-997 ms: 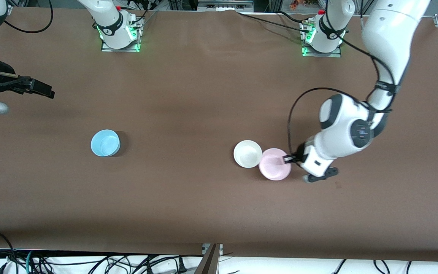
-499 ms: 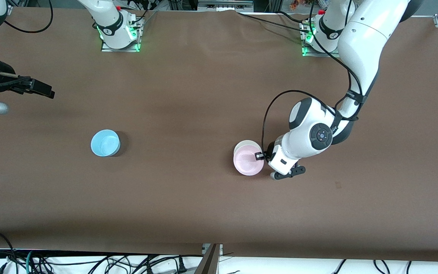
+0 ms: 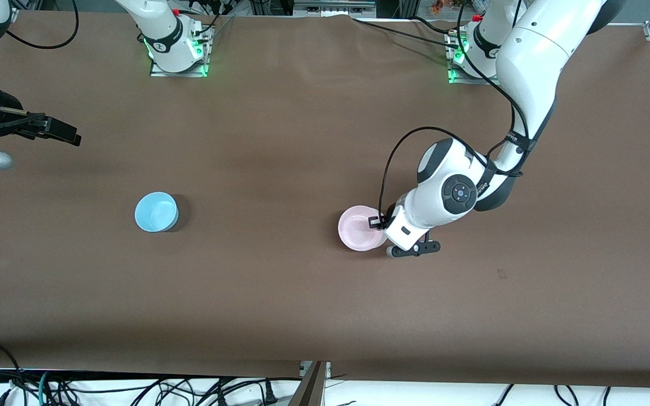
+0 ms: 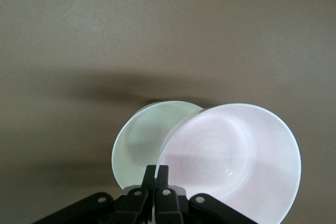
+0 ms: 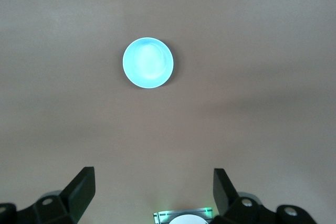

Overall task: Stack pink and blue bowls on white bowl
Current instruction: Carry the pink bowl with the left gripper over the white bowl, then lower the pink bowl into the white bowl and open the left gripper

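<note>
My left gripper is shut on the rim of the pale pink bowl and holds it over the white bowl, which is hidden under it in the front view. In the left wrist view the fingers pinch the pink bowl's rim. The pink bowl sits tilted and overlaps the white bowl below it. The light blue bowl stands alone on the table toward the right arm's end, and it also shows in the right wrist view. My right gripper waits open and empty, high over that end of the table.
The brown table carries only the three bowls. The two arm bases with green lights stand along its edge farthest from the front camera. Cables hang below the edge nearest that camera.
My left gripper has carried the pink bowl from beside the white bowl to over it, toward the right arm's end. The white bowl is now covered in the front view. The right arm has not moved.
</note>
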Available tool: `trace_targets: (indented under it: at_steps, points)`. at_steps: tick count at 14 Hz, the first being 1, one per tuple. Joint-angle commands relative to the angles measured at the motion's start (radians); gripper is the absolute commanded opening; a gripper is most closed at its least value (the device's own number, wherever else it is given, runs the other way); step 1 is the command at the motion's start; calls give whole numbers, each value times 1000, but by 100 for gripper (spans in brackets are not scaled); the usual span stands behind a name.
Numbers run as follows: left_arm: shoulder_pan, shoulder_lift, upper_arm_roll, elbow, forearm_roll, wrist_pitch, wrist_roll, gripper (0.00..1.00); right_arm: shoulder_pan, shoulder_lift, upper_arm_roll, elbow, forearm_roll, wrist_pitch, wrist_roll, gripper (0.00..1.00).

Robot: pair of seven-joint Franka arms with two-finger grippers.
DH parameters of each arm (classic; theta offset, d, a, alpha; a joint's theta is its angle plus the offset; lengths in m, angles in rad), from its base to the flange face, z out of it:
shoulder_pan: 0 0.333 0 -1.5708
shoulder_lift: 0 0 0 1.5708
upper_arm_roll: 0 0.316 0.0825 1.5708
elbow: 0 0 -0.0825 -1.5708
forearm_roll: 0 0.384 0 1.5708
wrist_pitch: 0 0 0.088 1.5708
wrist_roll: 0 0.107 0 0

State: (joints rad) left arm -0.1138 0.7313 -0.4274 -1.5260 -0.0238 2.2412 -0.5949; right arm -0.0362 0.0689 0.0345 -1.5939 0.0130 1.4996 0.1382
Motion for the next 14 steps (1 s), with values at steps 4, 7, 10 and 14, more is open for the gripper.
trace_targets:
  at_steps: [4,7,10,14]
  points:
    - [54,-36,-36,-55,28,-23,101,0,-4,3,5,19,1,-21,9,99]
    - [56,-33,-34,-60,28,-20,109,0,-4,3,5,19,1,-22,9,99]
    - [54,-29,-34,-62,48,-18,109,0,-4,3,5,19,1,-22,9,99]
    - [54,-18,-33,-62,78,-15,109,0,-2,3,7,19,1,-22,11,99]
